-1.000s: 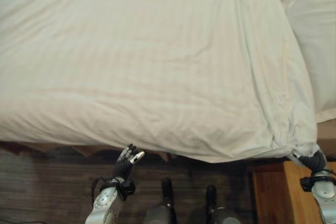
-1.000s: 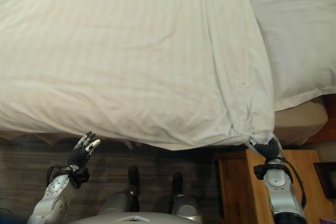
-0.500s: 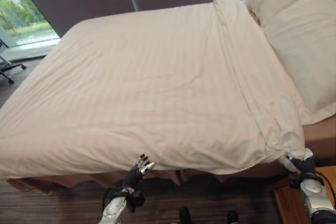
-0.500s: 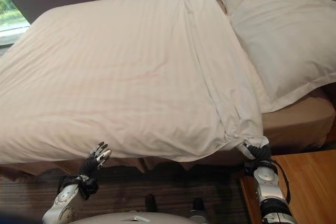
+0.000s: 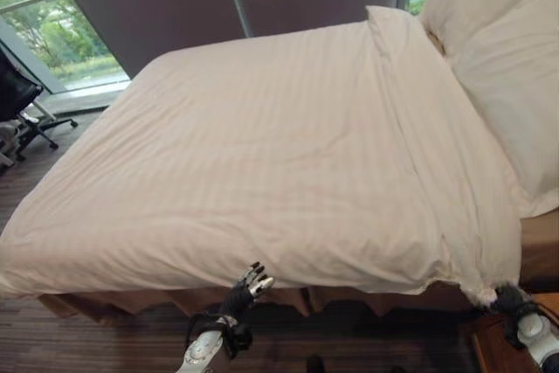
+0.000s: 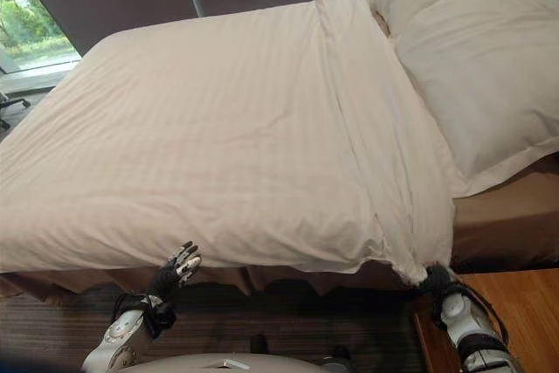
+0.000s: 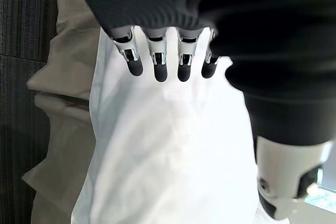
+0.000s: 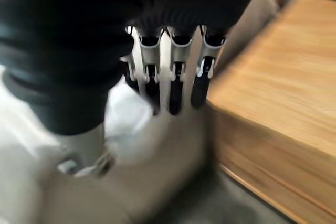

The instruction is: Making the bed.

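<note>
The white duvet (image 6: 227,128) covers the bed, its corner at the lower right by the wooden nightstand (image 6: 515,303). The right hand (image 6: 434,279) touches this corner; its grip cannot be told. The left hand (image 6: 177,266), fingers straight, holds nothing. A one-sided pull may skew the duvet.

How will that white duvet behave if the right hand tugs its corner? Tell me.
Probably floppy: the duvet drapes over the bed edge and bunches into creases where the right hand meets its corner. Likely light for its bulk, yet it may drag, since it covers most of the mattress. The left hand hangs open below.
</note>
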